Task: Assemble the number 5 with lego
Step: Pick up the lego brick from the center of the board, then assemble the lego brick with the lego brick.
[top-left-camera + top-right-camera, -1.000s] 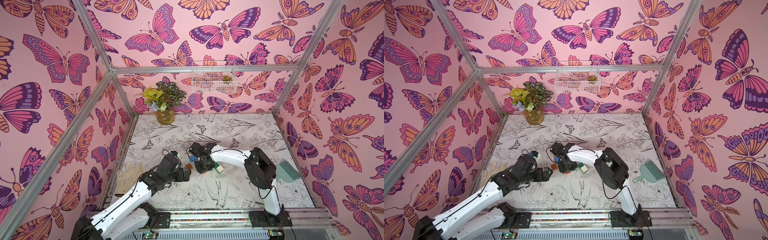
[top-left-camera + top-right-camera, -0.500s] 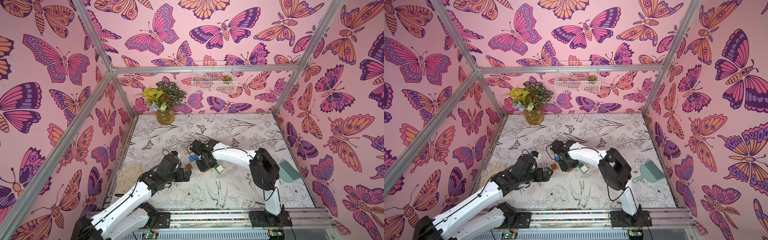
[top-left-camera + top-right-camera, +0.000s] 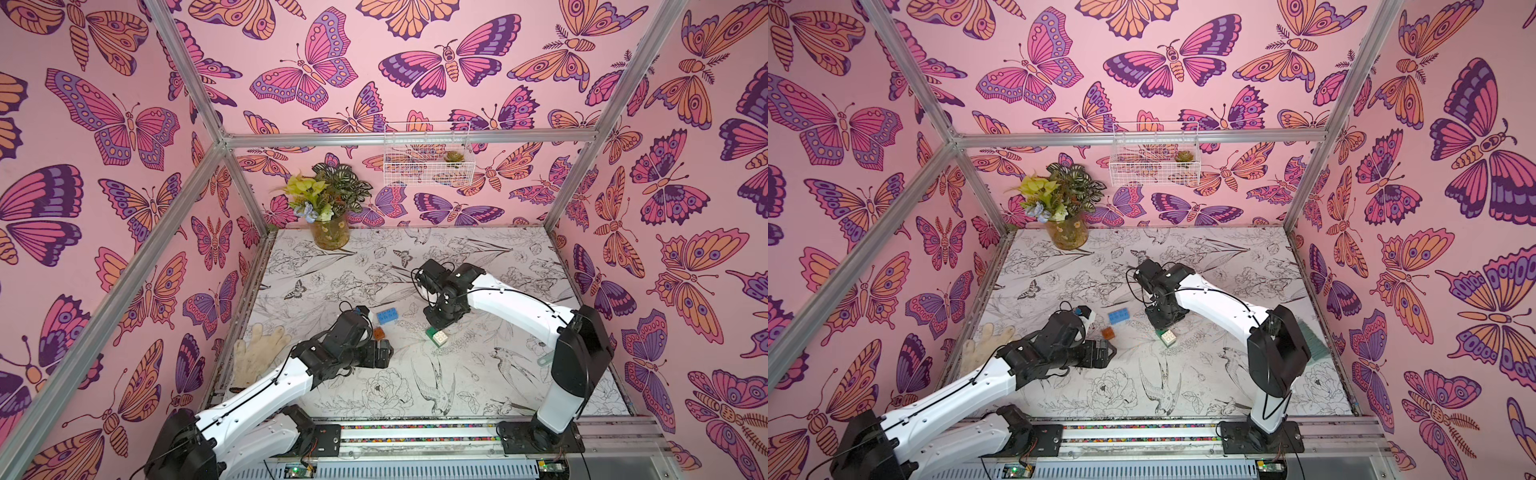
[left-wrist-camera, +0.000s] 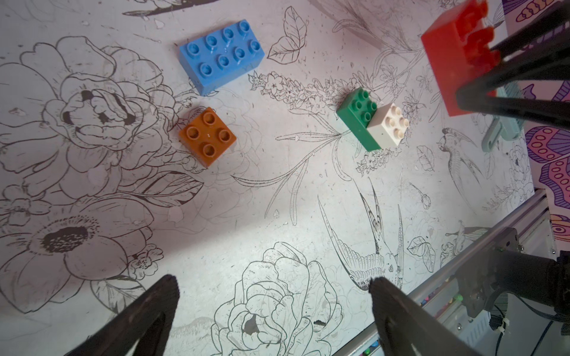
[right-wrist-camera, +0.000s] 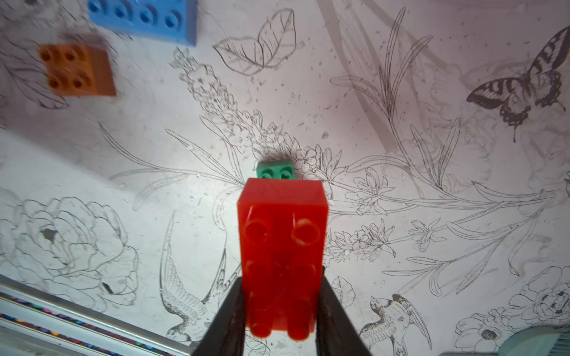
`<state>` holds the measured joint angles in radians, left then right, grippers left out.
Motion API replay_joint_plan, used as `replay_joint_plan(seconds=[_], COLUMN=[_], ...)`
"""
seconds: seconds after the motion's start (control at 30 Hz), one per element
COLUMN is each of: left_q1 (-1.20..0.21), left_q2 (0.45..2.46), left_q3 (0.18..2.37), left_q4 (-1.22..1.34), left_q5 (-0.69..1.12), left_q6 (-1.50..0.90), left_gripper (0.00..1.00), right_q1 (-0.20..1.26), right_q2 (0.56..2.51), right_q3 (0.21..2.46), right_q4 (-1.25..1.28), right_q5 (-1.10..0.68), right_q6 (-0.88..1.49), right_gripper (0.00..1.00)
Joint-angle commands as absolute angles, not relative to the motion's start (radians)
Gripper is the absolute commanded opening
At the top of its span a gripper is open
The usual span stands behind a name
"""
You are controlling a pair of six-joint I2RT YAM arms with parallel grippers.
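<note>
Top view: white brick (image 3: 441,338) is sitting on one end of the green brick (image 3: 431,331) — apparently the only joint made. Blue brick (image 3: 387,316) and orange brick (image 3: 378,333) are lying loose nearby.

Left wrist: left gripper (image 4: 274,283) is hovering wide apart, empty.

Right wrist: right gripper (image 5: 280,289) is clamping the red brick (image 5: 282,234) above the green-white pair — red, orange and blue are left to attach.

Lego bricks, five by my count: three long (blue brick (image 4: 221,55), green brick (image 4: 354,120), red brick (image 5: 282,246)) and two short (orange-brown brick (image 4: 208,135), white brick (image 4: 389,129)). Robot arms, two: left arm (image 3: 266,386), right arm (image 3: 519,307). Glove (image 3: 257,353), one, near left. Vase of flowers (image 3: 330,232), one, far left corner. Wire basket (image 3: 428,166), one, on the far wall, holding one small plant (image 3: 454,157). Teal brush (image 5: 539,343), one, at the right.
</note>
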<state>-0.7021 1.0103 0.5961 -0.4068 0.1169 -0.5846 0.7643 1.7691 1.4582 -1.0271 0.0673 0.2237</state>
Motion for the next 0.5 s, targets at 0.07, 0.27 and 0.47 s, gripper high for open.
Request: replay_joint_plan(seconds=[0.07,0.27,0.47], left_q1=[-0.721,-0.726,-0.727], left_q2=[1.025,1.025,1.035], left_q3=[0.586,0.578,0.575], left_q4=[-0.38,-0.376,-0.374], left_q5=[0.12,0.118,0.126], left_q6=[-0.591,-0.598,-0.595], left_gripper=[1.0,1.0,1.0], right_q1=[0.758,0.759,0.758], right_q2=[1.788,1.819,1.84], right_q3=[1.434,1.433,1.427], right_q4=[-1.058,-1.057,-1.04], right_q5=[0.059,0.046,0.047], right_q6=[0.153,0.135,0.123], right_gripper=[0.09,0.08,0.08])
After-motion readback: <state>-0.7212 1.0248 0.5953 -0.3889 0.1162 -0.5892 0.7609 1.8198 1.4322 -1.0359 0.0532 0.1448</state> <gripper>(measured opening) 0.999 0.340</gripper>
